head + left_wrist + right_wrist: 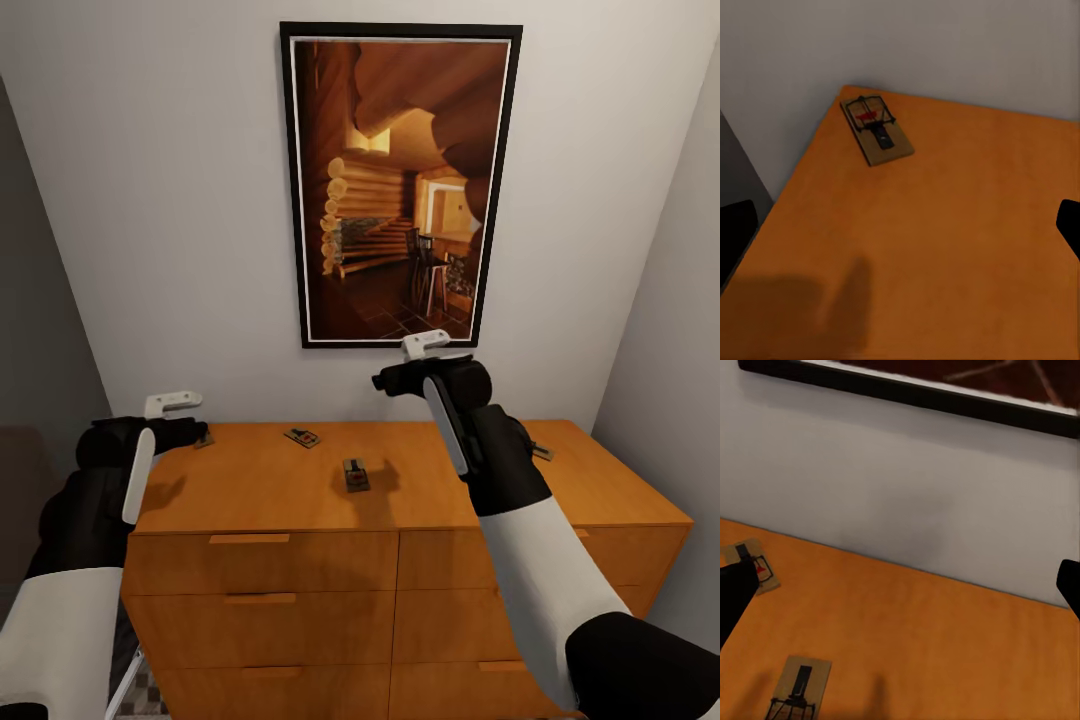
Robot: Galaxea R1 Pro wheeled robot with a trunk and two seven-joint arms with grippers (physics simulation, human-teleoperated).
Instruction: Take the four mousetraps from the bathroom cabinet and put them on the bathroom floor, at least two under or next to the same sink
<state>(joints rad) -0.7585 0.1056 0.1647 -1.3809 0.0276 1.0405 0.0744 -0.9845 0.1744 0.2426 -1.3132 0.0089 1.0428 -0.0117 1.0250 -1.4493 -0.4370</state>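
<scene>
The orange-brown cabinet (260,480) stands against the wall. Three mousetraps lie in plain view on its top: one at the far left corner (204,440) (876,129), one further back (302,437) (757,566) and one in the middle (356,474) (799,690). Another mousetrap (541,452) peeks out behind my right forearm. My left gripper (192,434) (900,232) hovers open just short of the corner trap. My right gripper (384,381) (900,592) is open, raised above the top, to the right of the middle trap. A patch of bathroom floor (150,695) shows at the bottom left. The sink is out of view.
A framed picture of a log cabin (400,185) hangs on the wall (180,250) above the cabinet. Side walls close in at both sides. The drawer fronts (262,565) are all closed.
</scene>
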